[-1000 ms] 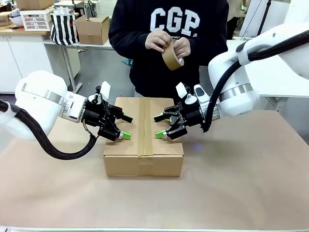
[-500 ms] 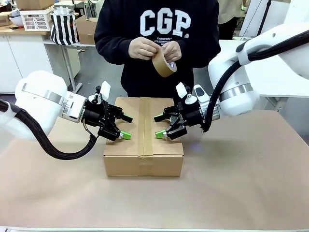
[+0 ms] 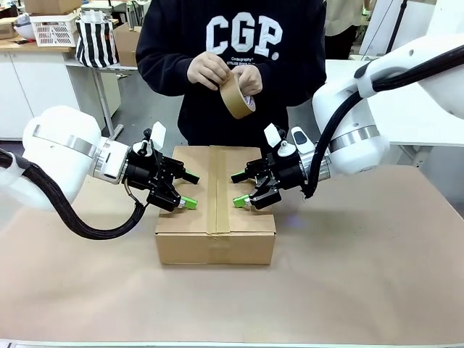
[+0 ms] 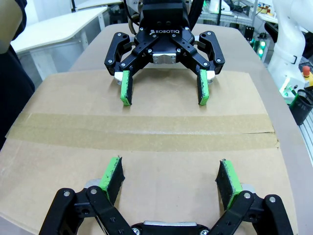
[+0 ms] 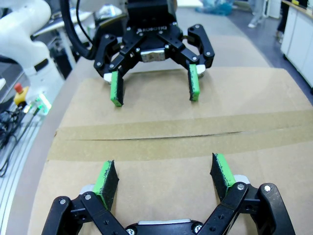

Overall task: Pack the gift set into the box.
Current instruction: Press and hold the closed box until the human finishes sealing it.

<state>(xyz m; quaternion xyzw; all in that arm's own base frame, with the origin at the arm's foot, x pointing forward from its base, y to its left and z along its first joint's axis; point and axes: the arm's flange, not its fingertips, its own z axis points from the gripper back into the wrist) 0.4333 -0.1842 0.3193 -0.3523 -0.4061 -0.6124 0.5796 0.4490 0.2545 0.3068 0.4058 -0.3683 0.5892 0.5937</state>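
Both grippers, left point(image 3: 190, 190) and right point(image 3: 238, 190), fingers spread, facing across taped box point(image 3: 215, 232). Seam gap in tape strip point(image 4: 146, 132) visible on wrists only; person's tape roll point(image 3: 237, 96) front and left wrist only.

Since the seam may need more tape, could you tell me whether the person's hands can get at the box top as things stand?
Probably only partly. The left gripper and right gripper hang open over the box, on either side of the taped seam. The seam itself lies bare between them, so the tape roll could likely reach it.
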